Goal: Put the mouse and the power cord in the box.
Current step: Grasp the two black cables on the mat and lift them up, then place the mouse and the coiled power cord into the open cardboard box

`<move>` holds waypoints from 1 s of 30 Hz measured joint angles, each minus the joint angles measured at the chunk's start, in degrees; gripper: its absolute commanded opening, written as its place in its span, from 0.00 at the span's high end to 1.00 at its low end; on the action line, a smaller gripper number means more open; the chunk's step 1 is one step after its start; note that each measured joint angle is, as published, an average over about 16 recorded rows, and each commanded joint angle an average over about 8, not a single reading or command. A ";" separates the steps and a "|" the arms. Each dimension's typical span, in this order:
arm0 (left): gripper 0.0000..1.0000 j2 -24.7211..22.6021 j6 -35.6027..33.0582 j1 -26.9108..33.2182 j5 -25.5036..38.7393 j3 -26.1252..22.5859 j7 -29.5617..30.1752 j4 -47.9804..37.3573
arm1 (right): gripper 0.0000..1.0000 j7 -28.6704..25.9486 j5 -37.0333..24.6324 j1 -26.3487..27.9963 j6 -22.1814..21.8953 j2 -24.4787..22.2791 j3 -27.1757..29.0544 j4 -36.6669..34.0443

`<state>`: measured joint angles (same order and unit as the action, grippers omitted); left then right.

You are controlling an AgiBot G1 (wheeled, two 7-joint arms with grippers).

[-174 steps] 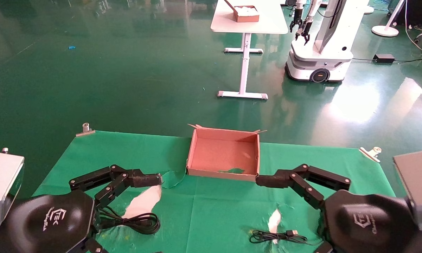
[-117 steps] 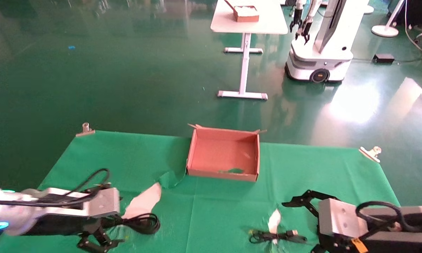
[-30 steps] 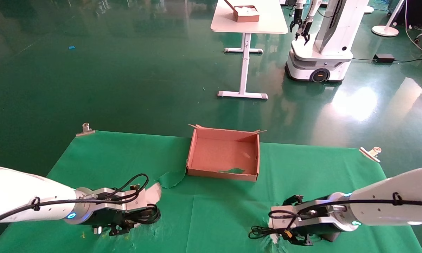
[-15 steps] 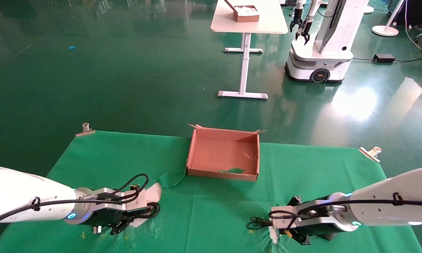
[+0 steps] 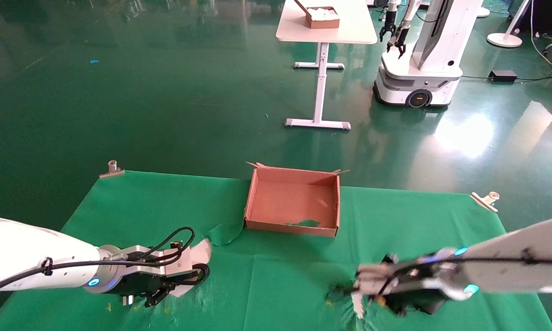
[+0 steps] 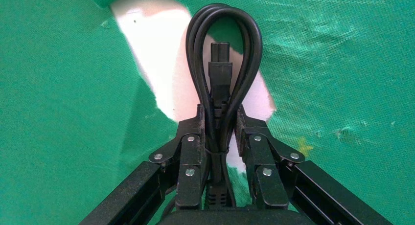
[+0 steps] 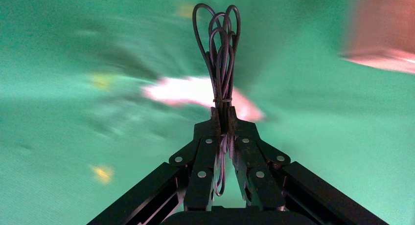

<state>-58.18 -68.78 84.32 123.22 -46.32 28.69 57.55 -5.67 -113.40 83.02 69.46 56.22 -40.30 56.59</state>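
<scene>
On the left, the left gripper (image 6: 219, 124) has just clamped on the power cord (image 6: 222, 63), jaws pinching the bundled loops with the plug between them; in the head view it sits low at the near-left of the green cloth (image 5: 142, 207), over a torn white patch (image 5: 198, 253), much as half a second back. In the middle, the box (image 5: 294, 227) rests unmoved at the far edge of the cloth, nothing in it but a green scrap. Over on the right there is change too: the right gripper (image 7: 222, 122), closed tight on a thin cable bundle (image 7: 221, 44), has come down and swung, blurred with motion, and the cable has left its spot on the cloth. The mouse body itself I can't make out.
</scene>
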 measured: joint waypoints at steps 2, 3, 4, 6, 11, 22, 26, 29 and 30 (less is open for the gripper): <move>1.00 0.08 -0.52 1.09 -1.25 0.80 0.42 0.09 | 1.00 -0.45 0.38 1.06 -0.26 -0.72 0.81 0.26; 1.00 0.01 -0.72 1.70 -1.95 1.26 0.69 0.07 | 1.00 -0.71 0.56 1.64 -0.42 -1.09 1.23 0.39; 1.00 -0.16 -0.87 2.36 -2.69 1.73 0.97 0.00 | 1.00 -1.00 0.72 2.25 -0.61 -1.46 1.67 0.50; 1.00 -0.78 -1.02 3.79 -4.22 2.72 1.51 -0.32 | 1.00 -1.62 0.96 3.54 -1.02 -2.19 2.54 0.69; 1.00 -4.40 0.06 7.48 -7.72 4.86 1.96 -2.36 | 1.00 -3.21 0.92 6.83 -2.13 -3.58 4.36 0.88; 1.00 -17.42 15.23 9.49 -8.88 0.78 -6.48 -11.47 | 1.00 -4.82 0.16 12.85 -2.89 -6.27 6.77 0.86; 1.00 -19.83 23.09 8.38 -8.89 -4.41 -10.81 -13.76 | 1.00 -4.83 0.00 14.38 -2.43 -7.71 7.33 1.10; 0.99 -20.55 28.37 7.64 -9.26 -9.08 -13.26 -14.77 | 1.00 -4.76 -0.03 15.30 -1.96 -8.76 7.68 1.30; 0.86 -20.62 29.91 7.45 -9.55 -10.65 -13.83 -14.92 | 1.00 -4.73 -0.02 15.56 -1.81 -9.07 7.78 1.37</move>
<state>-78.79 -38.87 91.76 113.67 -56.97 14.86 42.63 -10.40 -113.43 98.58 67.64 47.15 -32.52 57.96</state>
